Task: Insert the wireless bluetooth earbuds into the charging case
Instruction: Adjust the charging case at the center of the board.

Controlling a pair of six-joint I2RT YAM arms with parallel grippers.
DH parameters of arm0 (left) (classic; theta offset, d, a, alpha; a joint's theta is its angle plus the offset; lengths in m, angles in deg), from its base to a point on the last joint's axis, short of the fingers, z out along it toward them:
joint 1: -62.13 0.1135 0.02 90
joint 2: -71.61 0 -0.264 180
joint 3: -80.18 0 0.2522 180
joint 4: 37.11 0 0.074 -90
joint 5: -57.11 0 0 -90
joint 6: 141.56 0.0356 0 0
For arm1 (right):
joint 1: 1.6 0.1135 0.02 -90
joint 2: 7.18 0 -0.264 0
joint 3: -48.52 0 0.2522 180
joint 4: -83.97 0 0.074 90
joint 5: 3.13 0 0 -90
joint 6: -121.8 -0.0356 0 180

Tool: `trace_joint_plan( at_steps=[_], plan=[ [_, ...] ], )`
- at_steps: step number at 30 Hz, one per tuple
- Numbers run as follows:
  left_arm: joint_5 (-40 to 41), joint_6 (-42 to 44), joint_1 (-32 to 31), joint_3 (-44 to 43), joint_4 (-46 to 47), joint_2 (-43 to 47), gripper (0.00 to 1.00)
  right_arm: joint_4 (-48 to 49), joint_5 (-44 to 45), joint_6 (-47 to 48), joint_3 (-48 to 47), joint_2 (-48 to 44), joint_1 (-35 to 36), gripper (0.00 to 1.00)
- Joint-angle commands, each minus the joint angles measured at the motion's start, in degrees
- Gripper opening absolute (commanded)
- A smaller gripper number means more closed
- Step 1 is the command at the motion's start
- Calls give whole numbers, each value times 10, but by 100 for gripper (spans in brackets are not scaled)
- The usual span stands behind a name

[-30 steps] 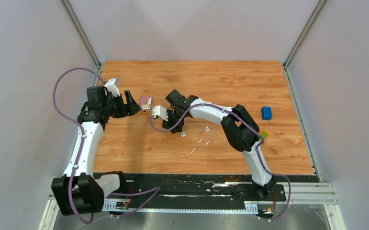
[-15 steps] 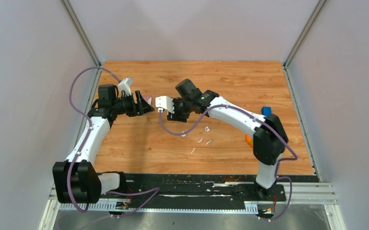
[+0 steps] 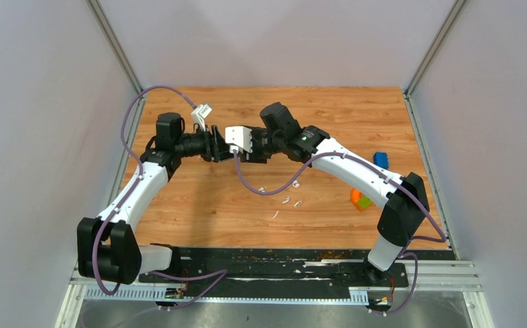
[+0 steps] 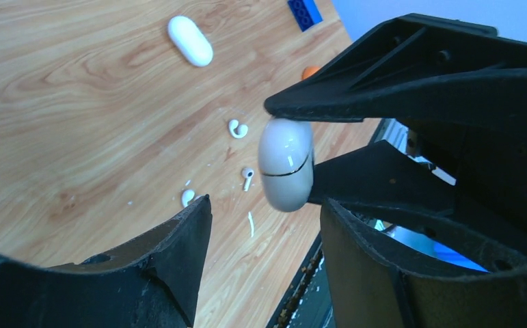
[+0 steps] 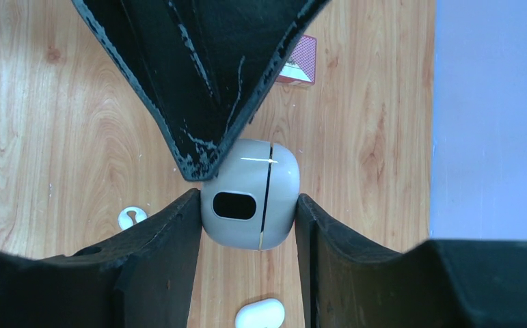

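Two grippers meet above the worktop's [image 3: 206, 205] far middle, one charging case [image 4: 286, 164] between them.
The right gripper [image 5: 248, 197] clamps the charging case by its sides. The left gripper [image 4: 266, 203] stands half open at the case's end; contact is unclear. Several earbuds [image 3: 286, 200] lie loose on the worktop below, well apart from both.

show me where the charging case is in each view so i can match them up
top external: not visible, hidden where the left gripper meets the right gripper.
left wrist: charging case at centre, pinched by the right gripper.
right wrist: centre, between its own fingers.
shared landmark: the loose earbuds on the table.
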Motion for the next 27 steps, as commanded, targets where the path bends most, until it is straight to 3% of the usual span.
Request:
trace_joint_plan(
  at_steps=[1, 14, 20, 25, 27],
  plan=[
    [-32, -28, -12, -28, 62, -13, 66, 32, -12, -4, -7, -17, 0, 20],
    [-64, -102, -15, -23, 161, -43, 43, 52, -14, -10, 5, -32, 5, 22],
    [-78, -107, -19, -22, 164, -49, 45, 68, 5, -18, 11, -32, 6, 22],
    [-91, -106, -21, -23, 173, -58, 26, 67, 4, -27, 13, -34, 6, 26],
    [-101, -106, -20, -23, 184, -60, 20, 59, -1, -36, 13, -37, 3, 33]
  ],
)
